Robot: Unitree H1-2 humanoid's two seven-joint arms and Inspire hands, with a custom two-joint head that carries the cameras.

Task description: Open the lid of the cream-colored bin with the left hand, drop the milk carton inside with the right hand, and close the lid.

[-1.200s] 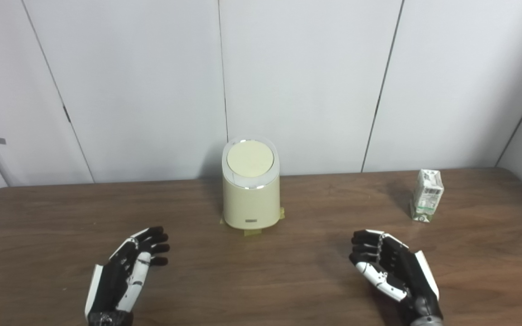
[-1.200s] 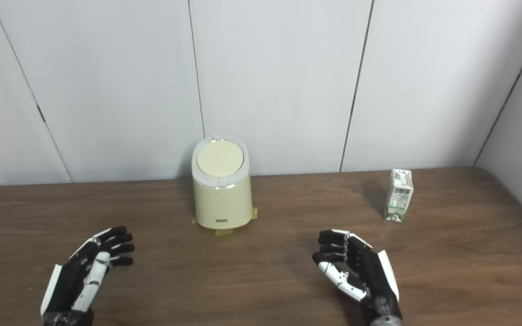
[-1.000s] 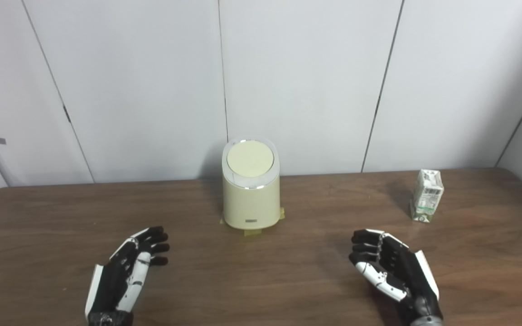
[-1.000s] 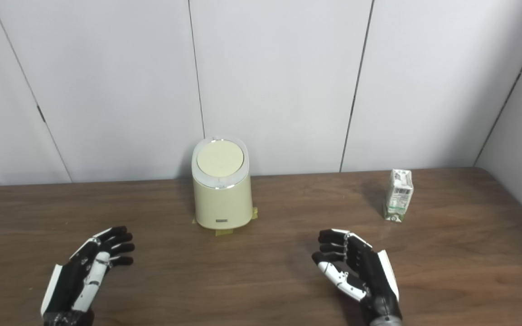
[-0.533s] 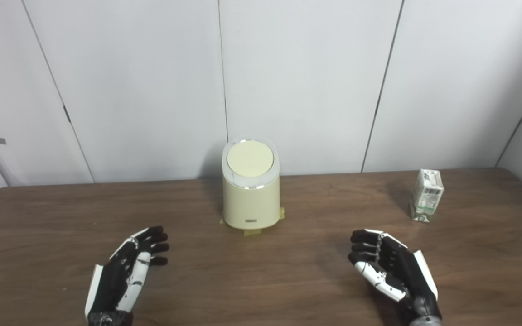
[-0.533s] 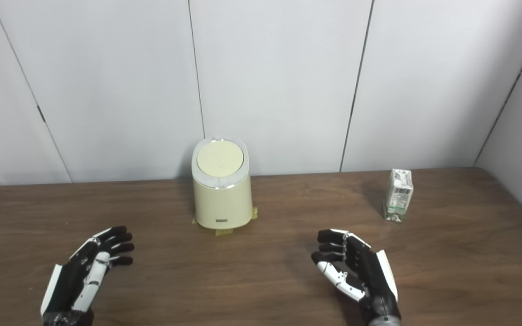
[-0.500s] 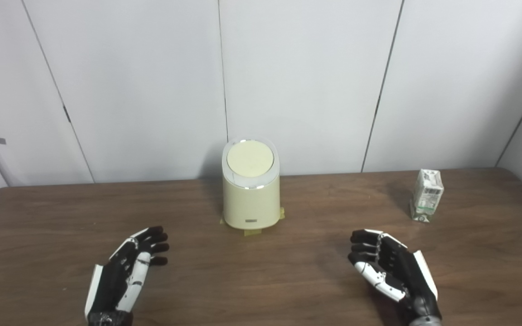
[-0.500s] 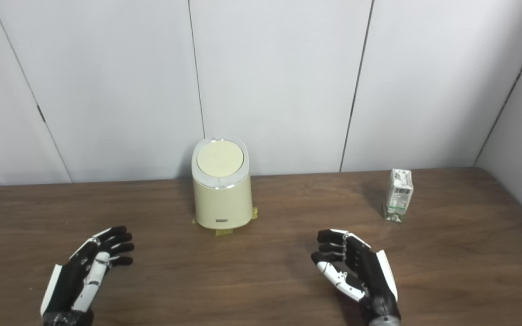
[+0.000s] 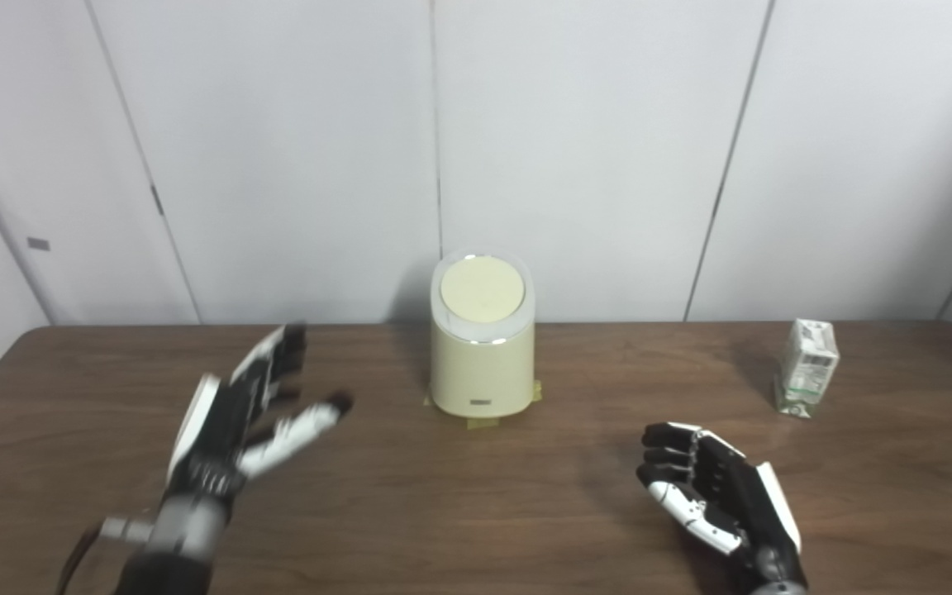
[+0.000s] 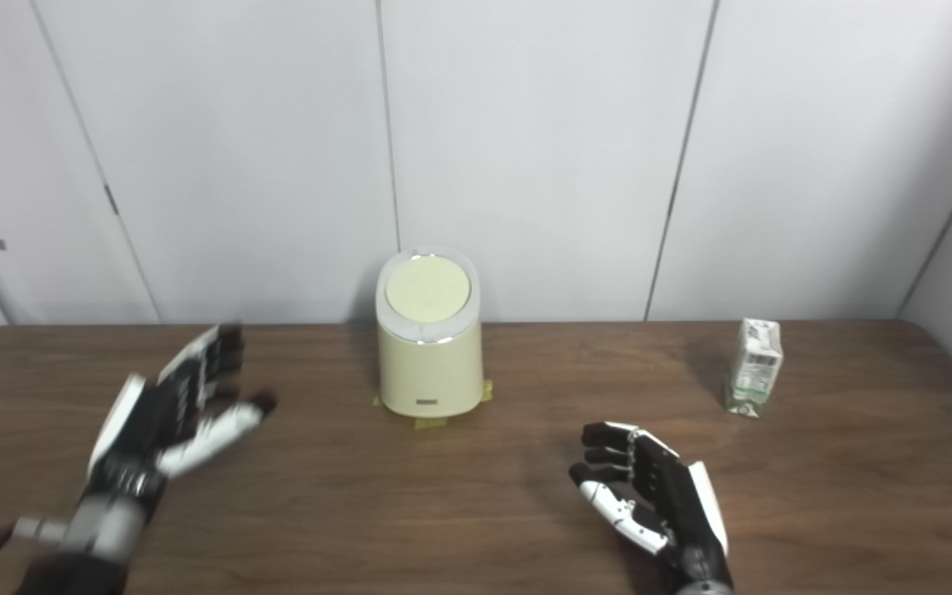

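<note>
Looking through the left eye view, the cream-colored cylindrical plastic bin [image 9: 483, 364] stands at frame centre near the back of the dark wooden table [image 9: 443, 512], its round cream lid [image 9: 482, 286] down and tilted toward the camera inside a pale ring. Yellowish tape tabs [image 9: 481, 422] show at its base, so it will likely stay put when pressed. The lid looks like stiff, smooth, light plastic; I judge the best place to work it is its front rim, though no catch is visible. The small white-and-green milk carton [image 9: 806, 368] stands upright at the right of the frame, well apart from the bin; it looks light and a little crushable, best taken across its flat sides. The black-and-white left hand [image 9: 236, 417], blurred, hovers at left of centre with fingers spread and holding nothing. The black-and-white right hand [image 9: 716, 496] sits low at lower right, fingers loosely curled, empty.

Turning to the right eye view, bare tabletop lies between the left hand [image 10: 166, 421] and the bin [image 10: 430, 359], and between the right hand [image 10: 658, 496] and the carton [image 10: 755, 355]. The carton is near the table's back edge, and the white panelled wall [image 10: 525, 149] rises close behind the bin, so approaches from the front look safest.
</note>
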